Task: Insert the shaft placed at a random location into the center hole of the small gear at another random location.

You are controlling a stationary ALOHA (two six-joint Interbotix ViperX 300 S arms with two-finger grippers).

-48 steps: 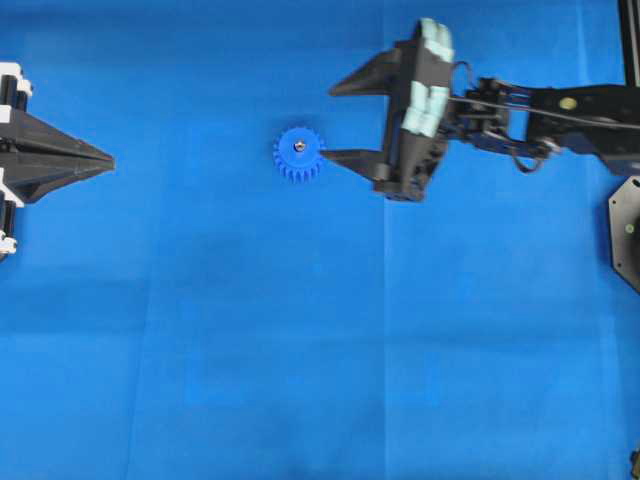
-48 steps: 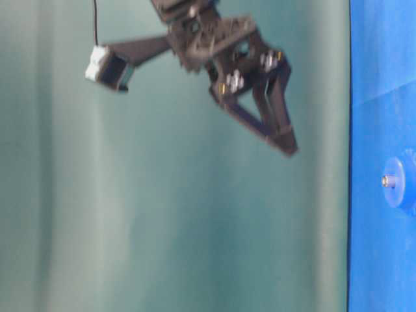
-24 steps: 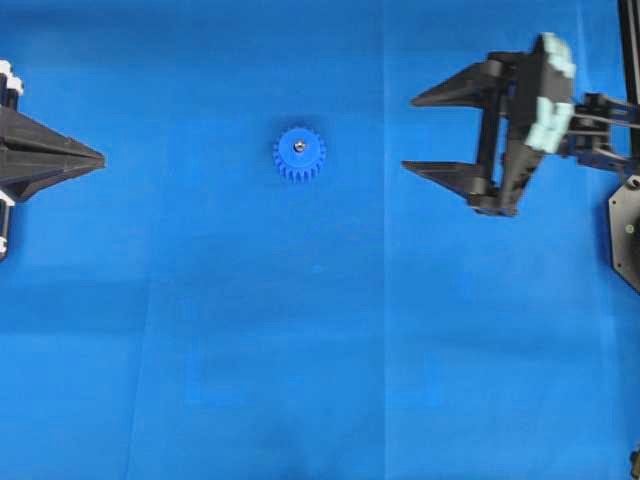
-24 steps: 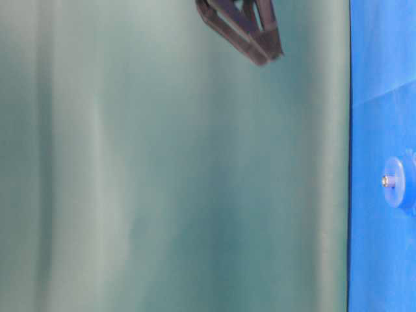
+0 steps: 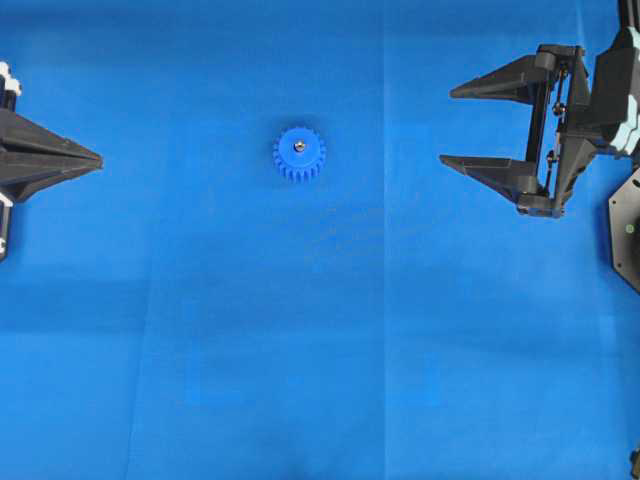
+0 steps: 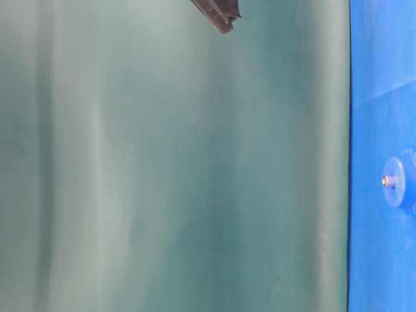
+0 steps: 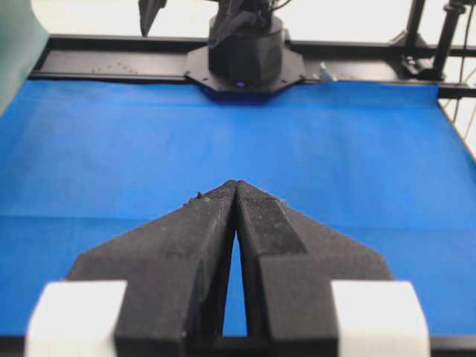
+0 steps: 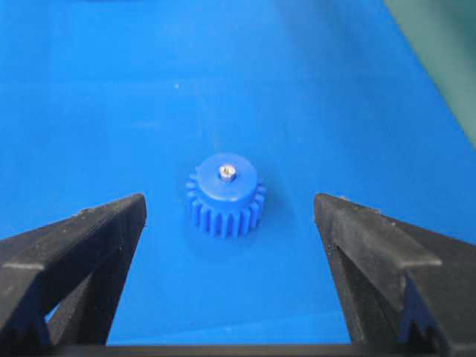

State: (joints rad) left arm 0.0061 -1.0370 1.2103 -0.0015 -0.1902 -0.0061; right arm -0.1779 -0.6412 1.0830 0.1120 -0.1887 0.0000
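The small blue gear point(image 5: 299, 154) lies flat on the blue mat, left of centre at the back. The silvery shaft point(image 5: 299, 146) stands upright in its center hole, so the hole is filled and hidden. Both show in the right wrist view, the gear point(image 8: 225, 195) and the shaft point(image 8: 227, 173), and in the table-level view, the gear point(image 6: 398, 182) and the shaft point(image 6: 387, 181). My right gripper point(image 5: 446, 126) is open and empty, well right of the gear. My left gripper point(image 5: 100, 158) is shut and empty at the far left edge, as the left wrist view point(image 7: 236, 183) shows.
The blue mat point(image 5: 320, 330) covers the table. A black arm base point(image 7: 244, 56) stands at the mat's far edge in the left wrist view. A black mount point(image 5: 626, 232) sits at the right edge. A green backdrop point(image 6: 175, 169) fills the table-level view.
My right gripper has drawn back to the right, away from the gear, staying open. The left gripper has shifted slightly left. The gear with the shaft has not moved.
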